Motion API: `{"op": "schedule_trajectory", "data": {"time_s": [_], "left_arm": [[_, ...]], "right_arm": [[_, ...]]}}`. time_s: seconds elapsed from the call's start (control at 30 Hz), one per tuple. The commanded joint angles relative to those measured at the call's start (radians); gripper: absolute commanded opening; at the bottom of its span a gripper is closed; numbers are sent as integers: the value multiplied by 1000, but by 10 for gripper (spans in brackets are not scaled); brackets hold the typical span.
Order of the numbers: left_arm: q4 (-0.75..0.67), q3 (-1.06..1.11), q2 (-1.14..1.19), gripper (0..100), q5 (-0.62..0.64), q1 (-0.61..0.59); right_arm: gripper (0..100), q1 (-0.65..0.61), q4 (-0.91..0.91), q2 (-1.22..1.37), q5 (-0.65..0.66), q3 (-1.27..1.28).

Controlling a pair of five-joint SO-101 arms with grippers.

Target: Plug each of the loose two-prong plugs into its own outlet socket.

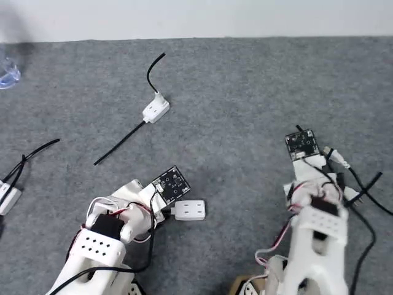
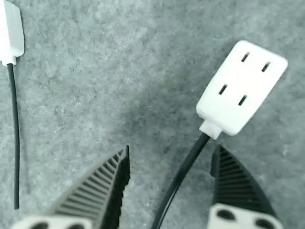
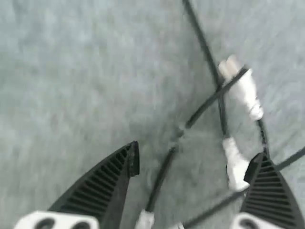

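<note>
The grey felt table [image 1: 245,110] is lit softly and evenly from overhead in the high view, and no glare is seen on it. The wall [image 1: 196,18] behind is rendered bright, almost washed out. A short, faint shadow is cast beside the left arm [image 1: 104,246]. In the left wrist view, a diffuse dark patch is thrown on the felt beside the outlet socket [image 2: 240,86], whose white face is brightly lit.
</note>
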Motion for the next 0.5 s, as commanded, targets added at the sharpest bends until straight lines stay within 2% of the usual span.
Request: {"op": "schedule_trajectory", "data": {"time_s": [0.0, 0.2, 0.27, 0.37, 0.47], "left_arm": [[-29, -4, 2, 261, 11, -8], [-29, -1, 2, 261, 11, -8], [-29, 8, -5, 261, 11, -8], [-29, 8, -5, 261, 11, -8], [-29, 10, -5, 261, 11, -6]], "right_arm": [[350, 36, 263, 73, 58, -222], [350, 33, 530, 145, 69, -411], [350, 35, 601, 140, 126, -457], [350, 36, 684, 125, 351, -511], [350, 79, 742, 117, 783, -520]]}}
